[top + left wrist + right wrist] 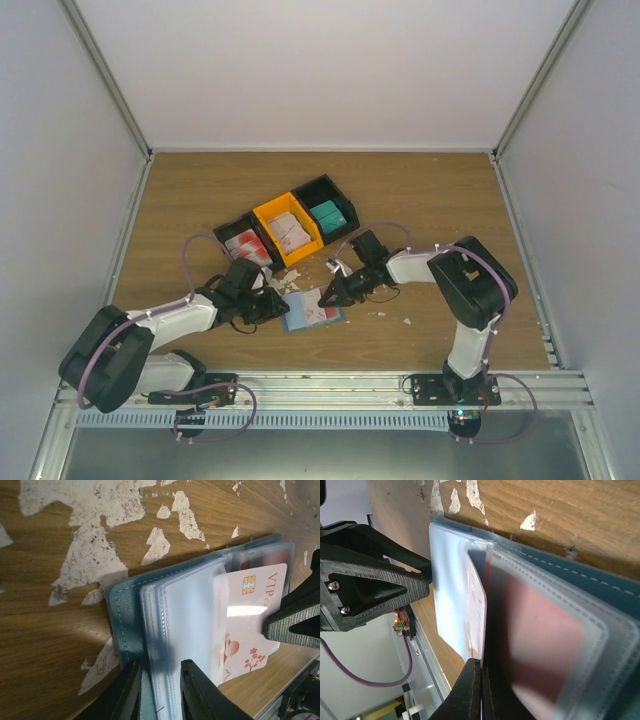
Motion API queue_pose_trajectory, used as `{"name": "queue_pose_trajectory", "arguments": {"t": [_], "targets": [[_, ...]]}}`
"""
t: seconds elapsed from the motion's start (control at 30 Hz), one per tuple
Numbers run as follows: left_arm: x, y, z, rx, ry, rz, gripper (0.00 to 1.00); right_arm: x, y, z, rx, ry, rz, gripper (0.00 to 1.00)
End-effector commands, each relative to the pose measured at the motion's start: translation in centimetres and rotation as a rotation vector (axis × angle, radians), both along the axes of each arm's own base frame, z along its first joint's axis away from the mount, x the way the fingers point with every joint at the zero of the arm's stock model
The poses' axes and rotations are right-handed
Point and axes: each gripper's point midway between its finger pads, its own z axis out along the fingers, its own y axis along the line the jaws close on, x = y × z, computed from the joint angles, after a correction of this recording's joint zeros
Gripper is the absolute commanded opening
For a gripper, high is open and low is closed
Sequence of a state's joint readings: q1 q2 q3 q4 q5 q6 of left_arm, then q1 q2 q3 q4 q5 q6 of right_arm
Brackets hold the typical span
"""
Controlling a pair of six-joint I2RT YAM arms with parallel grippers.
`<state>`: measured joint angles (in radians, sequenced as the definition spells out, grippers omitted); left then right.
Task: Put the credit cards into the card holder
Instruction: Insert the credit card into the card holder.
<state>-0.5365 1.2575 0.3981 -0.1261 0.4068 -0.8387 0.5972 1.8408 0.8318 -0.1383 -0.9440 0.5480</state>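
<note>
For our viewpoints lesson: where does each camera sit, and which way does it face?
Top external: above and behind the bases, looking down at the table; both arms show, left gripper and right gripper at the card holder.
Left wrist: on the left arm, looking along its own fingers at the holder's edge.
Right wrist: on the right arm, looking past its shut fingers pinching a credit card.
Shared: both wrist views show the holder, the card and the other gripper.

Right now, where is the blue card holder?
In the top view the card holder lies open on the table between the left tool and the right tool, which grips a credit card, just in front of the bins.
</note>
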Motion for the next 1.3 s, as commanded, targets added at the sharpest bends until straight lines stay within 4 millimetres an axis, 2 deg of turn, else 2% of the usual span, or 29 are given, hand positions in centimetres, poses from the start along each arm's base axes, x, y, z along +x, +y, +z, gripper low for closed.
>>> {"name": "queue_pose_trajectory", "arguments": {"t": [0.0, 0.5, 0.7, 0.97, 1.27], "targets": [[0.0, -0.5, -0.4, -0.005, -0.013, -0.022, 0.24, -0.4, 0.6, -0.8, -0.029, 0.032, 0.011, 0.00], [-0.9, -1.9, -0.4, -0.053, -0.006, -0.082, 0.14, -0.4, 2.0, -1.0, -0.050, 0.020, -0.049, 0.01], [-1.0, -2.2, -0.4, -0.054, -0.007, -0.092, 0.14, -1.0, 2.6, -1.0, -0.054, 0.010, -0.029, 0.01], [-0.7, -2.1, -0.3, -0.037, -0.022, -0.098, 0.16, -0.8, 2.0, -1.9, -0.129, -0.061, 0.024, 0.03], [0.1, -1.9, -0.1, 0.009, -0.060, -0.111, 0.20, -1.5, 2.1, -1.9, -0.117, -0.062, 0.111, 0.00]]}}
